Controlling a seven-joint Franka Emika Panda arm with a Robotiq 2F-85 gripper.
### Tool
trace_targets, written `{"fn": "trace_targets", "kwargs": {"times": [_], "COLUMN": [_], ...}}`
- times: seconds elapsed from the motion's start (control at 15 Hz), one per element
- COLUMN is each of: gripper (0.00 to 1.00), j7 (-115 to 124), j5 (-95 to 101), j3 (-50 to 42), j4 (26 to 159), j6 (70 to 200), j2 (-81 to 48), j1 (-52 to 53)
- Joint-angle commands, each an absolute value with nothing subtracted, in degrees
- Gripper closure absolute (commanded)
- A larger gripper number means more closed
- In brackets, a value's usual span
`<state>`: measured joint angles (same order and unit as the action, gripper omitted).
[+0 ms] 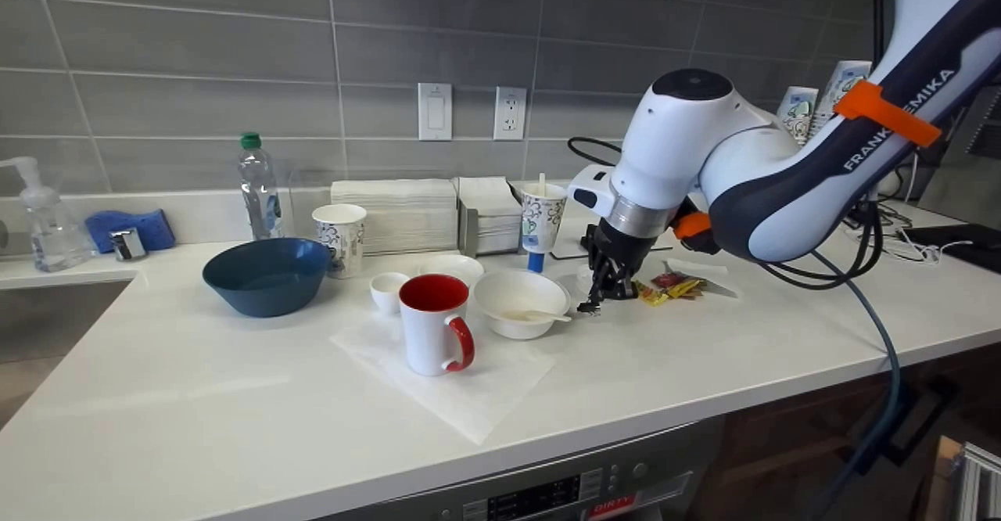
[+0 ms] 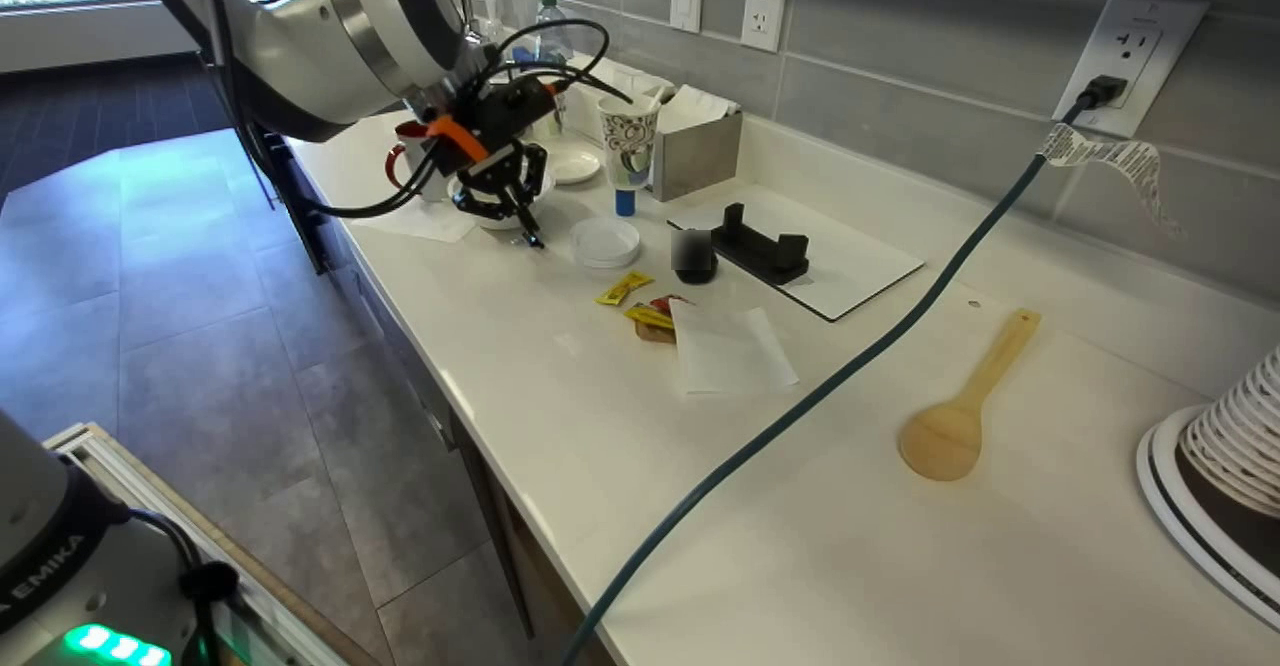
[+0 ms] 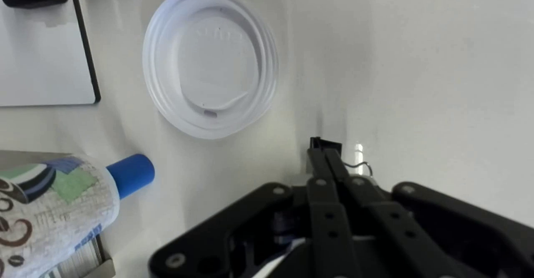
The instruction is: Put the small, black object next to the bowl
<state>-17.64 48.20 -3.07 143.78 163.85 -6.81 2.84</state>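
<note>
The small, black object [image 3: 328, 144] sits at the tips of my gripper [image 3: 324, 155], and part of it is hidden behind the fingers. My gripper is shut on it. A thin dark wire shows beside it in the wrist view. In both exterior views the gripper [image 1: 598, 290] [image 2: 528, 221] points down, with the black object [image 1: 588, 308] [image 2: 536, 242] at its tip, low at the counter. I cannot tell whether it touches the surface. The white bowl [image 1: 520, 290], with a pale spoon in it, stands right beside the object. A larger teal bowl [image 1: 266, 282] stands farther off.
A red-and-white mug [image 1: 434, 337] stands by the white bowl. A patterned cup [image 1: 543, 216] on a blue base and a white lid [image 3: 212, 63] are near the gripper. Yellow-and-red packets [image 2: 650, 314] lie on the counter. A teal cable [image 2: 800, 401] crosses it.
</note>
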Motion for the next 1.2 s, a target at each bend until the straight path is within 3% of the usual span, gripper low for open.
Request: {"fn": "trace_targets", "kwargs": {"times": [0.0, 0.53, 0.6, 0.73, 1.13], "gripper": [0.99, 0.99, 0.72, 0.66, 0.24], "j7": [-14.8, -5.1, -4.2, -2.7, -3.3], "j5": [54.2, 69.7, 71.0, 73.3, 73.9], "j3": [-3.7, -5.0, -4.9, -4.7, -4.2], "j4": [142.8, 139.7, 139.4, 139.0, 142.1], "j6": [166.3, 170.1, 169.9, 169.5, 168.8], "j2": [-8.8, -11.3, -11.6, -11.8, -9.3], "j1": [3.8, 4.5, 4.4, 4.3, 3.4]}}
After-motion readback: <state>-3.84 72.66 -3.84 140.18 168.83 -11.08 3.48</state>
